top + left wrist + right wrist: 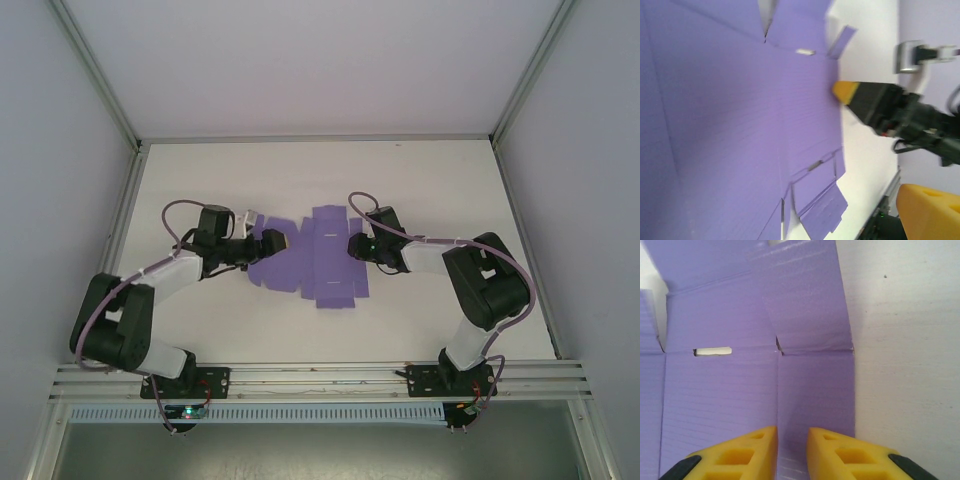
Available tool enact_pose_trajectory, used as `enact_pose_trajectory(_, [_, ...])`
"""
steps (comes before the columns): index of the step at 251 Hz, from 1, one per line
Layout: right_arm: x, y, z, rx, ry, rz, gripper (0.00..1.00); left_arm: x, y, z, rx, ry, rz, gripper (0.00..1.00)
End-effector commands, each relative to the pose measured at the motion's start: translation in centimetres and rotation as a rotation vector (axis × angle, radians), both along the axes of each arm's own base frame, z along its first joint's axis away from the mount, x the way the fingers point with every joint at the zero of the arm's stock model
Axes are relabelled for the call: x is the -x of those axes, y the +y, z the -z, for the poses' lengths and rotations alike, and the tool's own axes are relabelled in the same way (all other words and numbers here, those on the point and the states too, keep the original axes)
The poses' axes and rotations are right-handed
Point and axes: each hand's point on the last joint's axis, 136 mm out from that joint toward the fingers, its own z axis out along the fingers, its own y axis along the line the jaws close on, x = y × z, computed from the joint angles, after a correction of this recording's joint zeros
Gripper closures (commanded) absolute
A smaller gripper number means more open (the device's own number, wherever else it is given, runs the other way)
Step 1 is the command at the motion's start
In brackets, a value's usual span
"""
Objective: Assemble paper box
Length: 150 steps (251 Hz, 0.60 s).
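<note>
The purple sheet (pixel 322 262) lies unfolded on the counter (pixel 440 190) between your two tools. Your left tool (pixel 268 242) is spread wide at its left edge. Your right tool (pixel 791 432) is nearly pressed together at the right edge; whether it pinches the sheet, I cannot tell.

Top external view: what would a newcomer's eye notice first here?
A flat purple die-cut paper sheet lies in the middle of the white table, bright against it. The left pincer reaches its left side and the right pincer its right edge, facing each other across the sheet.
</note>
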Motion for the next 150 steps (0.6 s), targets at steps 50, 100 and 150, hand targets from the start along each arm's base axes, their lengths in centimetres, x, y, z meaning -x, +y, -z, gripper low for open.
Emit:
enact_pose_trajectory(50, [7.4,-3.5,7.3,0.151,0.303,-0.009,0.7,0.3,1.0,-0.9,-0.083,-0.074,-0.03,0.03])
enact_pose_trajectory(100, [7.0,-2.8,6.8,0.12,0.273,-0.03,0.69,-0.6,1.0,1.6,-0.211,-0.047,-0.005,0.26])
enact_pose_trajectory(150, [5.7,-2.0,4.9,0.083,0.199,-0.059,0.68,-2.9,1.1,1.7,-0.24,-0.09,-0.042,0.75])
